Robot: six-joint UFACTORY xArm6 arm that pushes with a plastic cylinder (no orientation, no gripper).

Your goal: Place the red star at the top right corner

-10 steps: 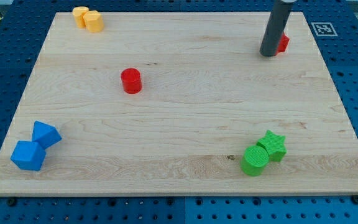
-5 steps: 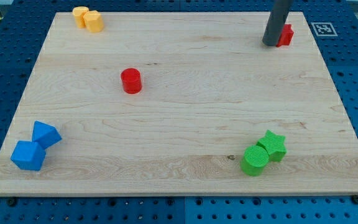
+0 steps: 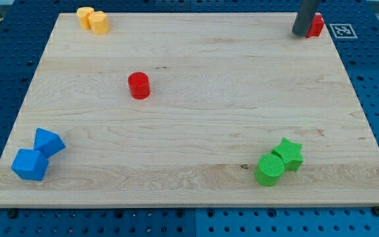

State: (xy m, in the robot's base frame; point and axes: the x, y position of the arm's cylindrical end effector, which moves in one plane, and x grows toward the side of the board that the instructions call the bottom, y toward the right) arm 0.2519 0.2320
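Observation:
The red star (image 3: 316, 26) lies at the board's top right corner, mostly hidden behind my rod, so only its right part shows. My tip (image 3: 301, 33) rests on the board just left of the star, touching or nearly touching it. The rod rises out of the view's top.
A red cylinder (image 3: 139, 85) stands left of centre. Two orange blocks (image 3: 93, 19) sit at the top left. Two blue blocks (image 3: 37, 154) lie at the bottom left. A green cylinder (image 3: 270, 169) and green star (image 3: 288, 153) sit at the bottom right. A marker tag (image 3: 342, 29) lies off the board's top right.
My tip has moved up and right, pushing the red star from just below the corner area into the top right corner.

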